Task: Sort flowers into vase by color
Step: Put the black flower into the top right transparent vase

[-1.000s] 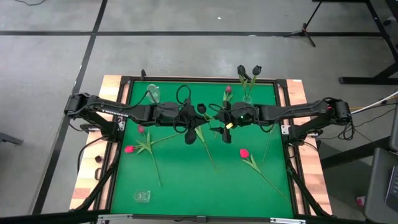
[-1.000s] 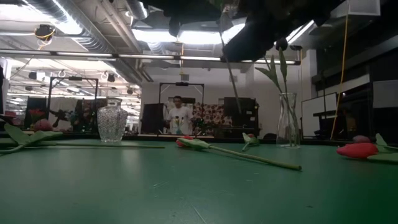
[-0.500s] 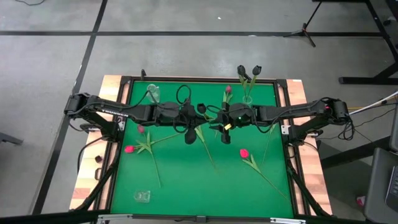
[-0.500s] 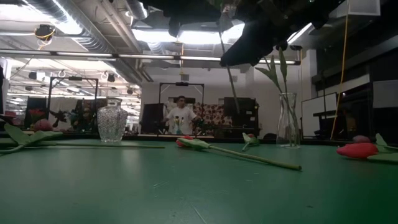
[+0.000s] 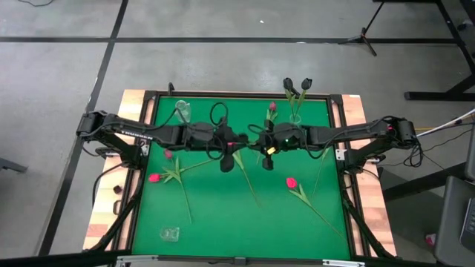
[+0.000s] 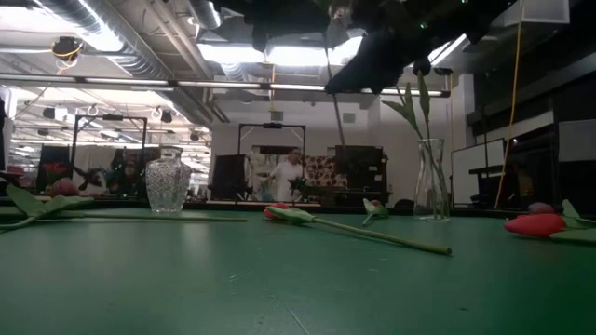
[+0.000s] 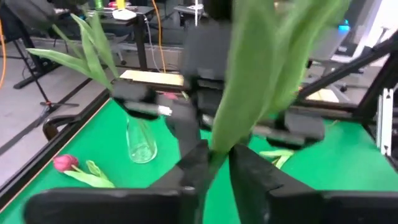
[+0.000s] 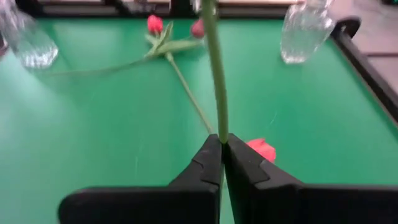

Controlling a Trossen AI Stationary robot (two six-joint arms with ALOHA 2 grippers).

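Over the middle of the green table (image 5: 215,215) my two grippers meet on one flower. In the low view its thin green stem (image 6: 337,102) hangs down from them, clear of the table. My left gripper (image 5: 239,139) (image 7: 219,165) comes from the table's left, with the stem and a broad leaf (image 7: 249,74) between its fingers. My right gripper (image 5: 257,141) (image 8: 222,149) comes from the right and is shut on the stem (image 8: 214,74). The flower's head does not show plainly. A round clear vase (image 5: 183,111) and a tall clear vase (image 5: 295,115) holding dark-headed flowers stand at the far edge. My left gripper has the stem where the leaf starts (image 7: 217,149) between its two fingers, which stand narrowly apart and close against it. It reaches in about level from the table's left, across the stem. The leaf rises past the fingers. My right gripper pinches the thin stem (image 8: 219,127) between its two fingertips. It comes from the table's right, slanting a little down, and its fingers lie across the stem. The stem is lifted clear of the table.
Pink-headed flowers lie on the table at the left (image 5: 154,178) (image 5: 168,154), at the right (image 5: 291,182) and by the tall vase (image 5: 272,107). A small clear glass (image 5: 171,234) sits near the front left. A person (image 6: 287,177) walks in the room behind.
My right gripper has shut on the hanging stem while both arms stayed in place. The stem's lower end has swung slightly. The person in the room behind has walked to the right.
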